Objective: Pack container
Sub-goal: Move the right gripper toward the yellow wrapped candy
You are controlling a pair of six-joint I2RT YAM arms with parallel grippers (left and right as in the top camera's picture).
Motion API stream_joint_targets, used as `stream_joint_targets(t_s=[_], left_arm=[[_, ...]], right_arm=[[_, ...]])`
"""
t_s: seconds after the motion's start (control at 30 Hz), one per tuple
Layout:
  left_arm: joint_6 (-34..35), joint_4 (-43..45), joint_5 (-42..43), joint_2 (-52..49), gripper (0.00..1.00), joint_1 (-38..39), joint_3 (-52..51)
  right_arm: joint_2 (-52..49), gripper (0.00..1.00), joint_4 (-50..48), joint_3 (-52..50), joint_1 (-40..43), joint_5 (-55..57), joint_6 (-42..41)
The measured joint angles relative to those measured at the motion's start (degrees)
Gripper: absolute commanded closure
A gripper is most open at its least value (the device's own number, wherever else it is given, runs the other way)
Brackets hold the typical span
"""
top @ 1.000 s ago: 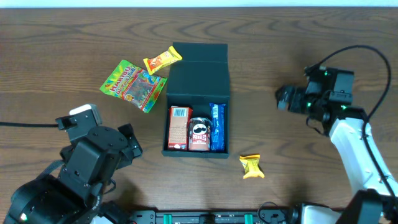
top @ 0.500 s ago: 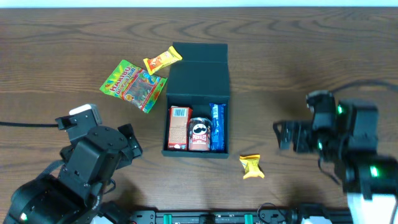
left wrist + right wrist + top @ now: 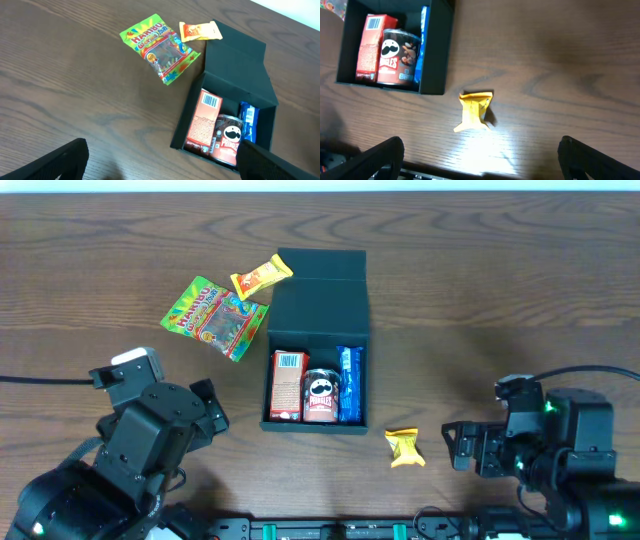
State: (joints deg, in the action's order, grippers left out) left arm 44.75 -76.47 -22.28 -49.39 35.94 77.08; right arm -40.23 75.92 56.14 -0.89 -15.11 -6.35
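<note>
The container (image 3: 320, 305) is a dark square box in the middle of the table, its lid folded open toward the back. It also shows in the left wrist view (image 3: 240, 65) and the right wrist view (image 3: 437, 50). Inside it lie a red box (image 3: 287, 385), a Pringles can (image 3: 321, 395) and a blue packet (image 3: 349, 385). A small yellow packet (image 3: 405, 448) (image 3: 475, 111) lies on the table by the box's front right corner. My right gripper (image 3: 460, 448) (image 3: 482, 160) is open and empty, just right of that packet. My left gripper (image 3: 208, 412) (image 3: 160, 165) is open and empty, front left of the box.
A green Haribo bag (image 3: 215, 317) (image 3: 160, 47) and a yellow-orange packet (image 3: 261, 277) (image 3: 200, 31) lie on the table left of the open lid. The table's front edge runs just below both arms.
My right arm has swung from the right side of the table toward the front edge and now sits beside the yellow packet. The left arm and all objects have not moved.
</note>
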Motion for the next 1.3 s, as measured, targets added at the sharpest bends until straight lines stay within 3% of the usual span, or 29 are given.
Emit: stream_joint_targets(t_s=[0.3,0.57,0.83,1.07,1.3], left_arm=[[0.0,0.0,0.0,0.0,0.05,-0.1,0.0],[0.0,0.0,0.0,0.0,0.05,-0.1,0.0],[0.0,0.0,0.0,0.0,0.05,-0.1,0.0],[0.0,0.0,0.0,0.0,0.05,-0.1,0.0],[0.0,0.0,0.0,0.0,0.05,-0.1,0.0]], right_arm=[[-5.6,0.01,-2.0,-2.4,0.6,-1.6,-1.7],[-25.2,0.01,-9.0,-2.5,-10.0,1.0,-2.9],[-29.7,0.01,-11.7,-4.9,-23.4,7.6,-13.9],[-29.8,0.01,-14.8,-14.6,-31.6,11.3,-30.1],[-29.9,0.01,-27.5,-22.8,-36.0,13.9,-38.9]])
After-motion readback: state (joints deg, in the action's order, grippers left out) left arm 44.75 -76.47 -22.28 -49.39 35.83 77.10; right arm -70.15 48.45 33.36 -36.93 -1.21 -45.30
